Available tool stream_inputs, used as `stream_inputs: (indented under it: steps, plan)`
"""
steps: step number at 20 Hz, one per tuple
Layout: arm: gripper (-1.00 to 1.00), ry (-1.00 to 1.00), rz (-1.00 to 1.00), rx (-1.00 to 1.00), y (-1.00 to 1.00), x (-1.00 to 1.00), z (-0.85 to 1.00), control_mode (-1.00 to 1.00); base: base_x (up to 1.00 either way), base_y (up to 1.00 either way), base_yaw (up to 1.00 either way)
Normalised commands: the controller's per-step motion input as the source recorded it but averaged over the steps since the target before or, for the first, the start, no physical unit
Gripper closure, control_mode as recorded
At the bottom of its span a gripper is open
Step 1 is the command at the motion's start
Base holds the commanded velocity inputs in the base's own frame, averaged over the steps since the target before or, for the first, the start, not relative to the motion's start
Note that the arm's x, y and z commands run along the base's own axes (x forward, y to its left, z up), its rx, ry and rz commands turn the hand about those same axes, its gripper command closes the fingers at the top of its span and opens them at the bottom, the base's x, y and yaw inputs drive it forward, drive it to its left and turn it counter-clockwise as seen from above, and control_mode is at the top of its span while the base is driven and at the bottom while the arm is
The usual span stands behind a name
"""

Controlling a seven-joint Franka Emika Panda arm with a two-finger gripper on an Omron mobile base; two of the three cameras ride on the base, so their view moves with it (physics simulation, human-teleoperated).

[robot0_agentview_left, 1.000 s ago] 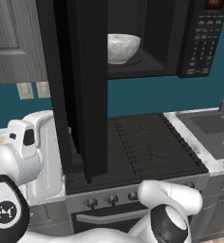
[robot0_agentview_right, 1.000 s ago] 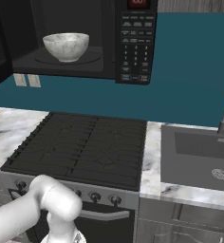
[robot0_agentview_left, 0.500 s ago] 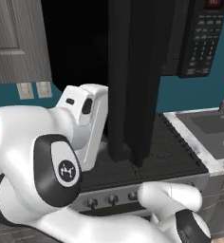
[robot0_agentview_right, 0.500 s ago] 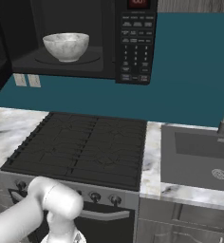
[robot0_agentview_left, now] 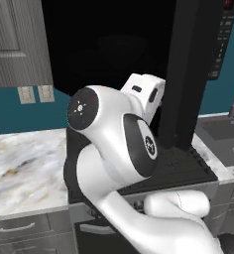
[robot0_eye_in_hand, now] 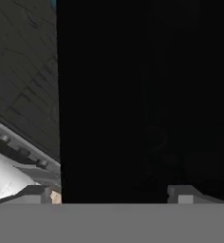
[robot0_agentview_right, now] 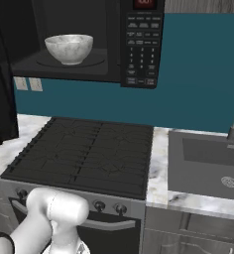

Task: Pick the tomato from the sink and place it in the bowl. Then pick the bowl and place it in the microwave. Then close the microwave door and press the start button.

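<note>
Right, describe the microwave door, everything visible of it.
The microwave door is a tall flat black panel, matte and plain, hanging open from the microwave above the stove. In the left base view it shows its broad face, reaching down toward the cooktop, with the arm's white hand beside it. In the right base view it is a dark slab at the far left. Up close, in the hand view, it spans between the open gripper fingertips; contact cannot be told.
</note>
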Motion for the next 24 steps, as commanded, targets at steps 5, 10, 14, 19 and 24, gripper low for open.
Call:
stream_inputs:
  steps: [5, 10, 14, 19, 24]
  plan:
    - [-1.0, -0.09, 0.0, 0.04, -0.88, 0.58, 0.05, -1.0, 0.0, 0.0, 0.0]
    - [-1.0, -0.03, 0.03, 0.02, -0.7, 0.97, 0.0, -1.0, 0.0, 0.0, 0.0]
    - [-1.0, 0.0, 0.08, 0.0, -0.51, 1.0, 0.0, -1.0, 0.0, 0.0, 0.0]
    - [-1.0, 0.0, 0.12, 0.0, -0.08, 1.0, -0.07, -1.0, 0.0, 0.0, 0.0]
    - [-1.0, 0.02, 0.11, 0.0, 0.0, 1.0, -0.14, -1.0, 0.0, 0.0, 0.0]
